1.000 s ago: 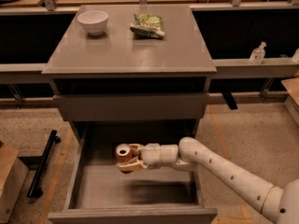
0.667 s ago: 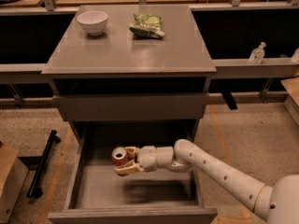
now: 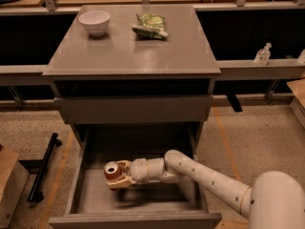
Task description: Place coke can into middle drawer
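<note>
Compared with a second ago, my arm (image 3: 205, 174) has slid left and a bit toward the drawer's front, taking the coke can (image 3: 112, 170) along. Right now the gripper (image 3: 118, 176) sits inside the pulled-out middle drawer (image 3: 143, 203), left of centre, its tan fingers opening around the can. The can is tipped so its silver top faces up toward the camera, red side tucked between the fingers. A shadow lies on the drawer floor under it; I can't tell if the can touches the floor.

Room-wise: there's a bare strip of floor between the can and the left wall, more toward the front lip, and a wide stretch on the right where the arm crosses in over the right wall. The upper drawer front (image 3: 133, 109) overhangs the back of the opening.

Drawer looks like flat matte grey panels, low straight walls, square corners. The arm is smooth, white and tubular with rounded joints. Up on the grey cabinet top (image 3: 128, 56) sit a round glossy white bowl (image 3: 94, 22) and a crinkly green snack bag (image 3: 150, 26), well apart. A black bar (image 3: 44, 167) lies on the speckled ground to the left.
</note>
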Robot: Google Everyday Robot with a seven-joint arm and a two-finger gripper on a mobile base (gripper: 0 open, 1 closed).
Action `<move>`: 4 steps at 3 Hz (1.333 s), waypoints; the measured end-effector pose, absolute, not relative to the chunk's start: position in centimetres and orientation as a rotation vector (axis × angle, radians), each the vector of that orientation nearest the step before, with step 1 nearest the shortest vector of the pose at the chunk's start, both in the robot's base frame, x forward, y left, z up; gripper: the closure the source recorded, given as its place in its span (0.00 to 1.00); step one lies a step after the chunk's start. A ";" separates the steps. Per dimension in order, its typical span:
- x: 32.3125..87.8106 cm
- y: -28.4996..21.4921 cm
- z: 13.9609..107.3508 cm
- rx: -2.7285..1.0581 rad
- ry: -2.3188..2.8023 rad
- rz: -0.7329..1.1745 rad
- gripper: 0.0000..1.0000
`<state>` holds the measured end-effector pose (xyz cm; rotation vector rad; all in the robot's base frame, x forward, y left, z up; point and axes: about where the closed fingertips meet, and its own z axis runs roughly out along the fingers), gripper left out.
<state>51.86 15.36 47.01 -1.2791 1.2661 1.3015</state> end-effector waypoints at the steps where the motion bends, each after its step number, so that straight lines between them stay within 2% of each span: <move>1: 51.5 16.7 45.3 -1.293 1.276 1.317 0.36; 2: 51.2 17.7 43.7 -1.301 1.287 1.328 0.13; 3: 51.0 18.3 42.9 -1.311 1.295 1.337 0.00; 4: 51.0 18.3 42.8 -1.312 1.295 1.337 0.00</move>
